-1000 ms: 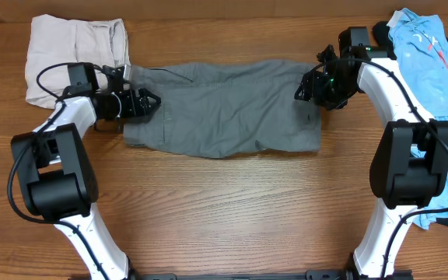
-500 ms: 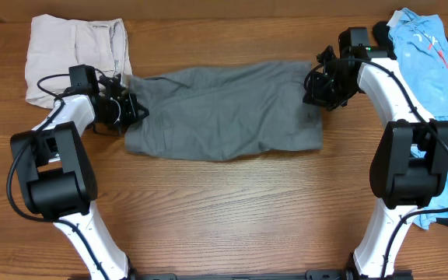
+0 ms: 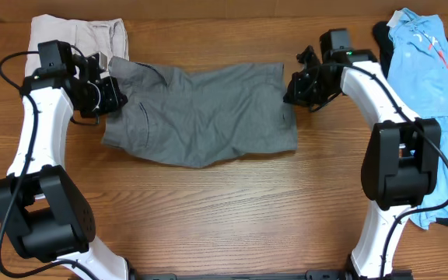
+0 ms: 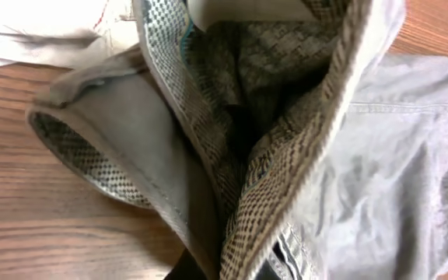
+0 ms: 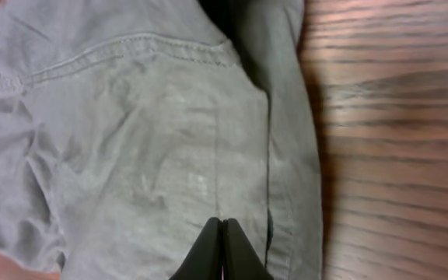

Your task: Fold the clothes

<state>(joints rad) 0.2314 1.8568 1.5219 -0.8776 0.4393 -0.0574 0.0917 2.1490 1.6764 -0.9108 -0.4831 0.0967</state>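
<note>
Shifted leftward: grey shorts [image 3: 201,117]; left jaws clamped on waistband [image 4: 286,179], right jaws shut and empty above opposite edge.

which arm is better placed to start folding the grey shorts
Left, probably. The left gripper is shut on the waistband, which looks bunched and partly raised, ready to carry over. The right gripper is shut but empty, over the other end of the shorts, which lies flat.
</note>
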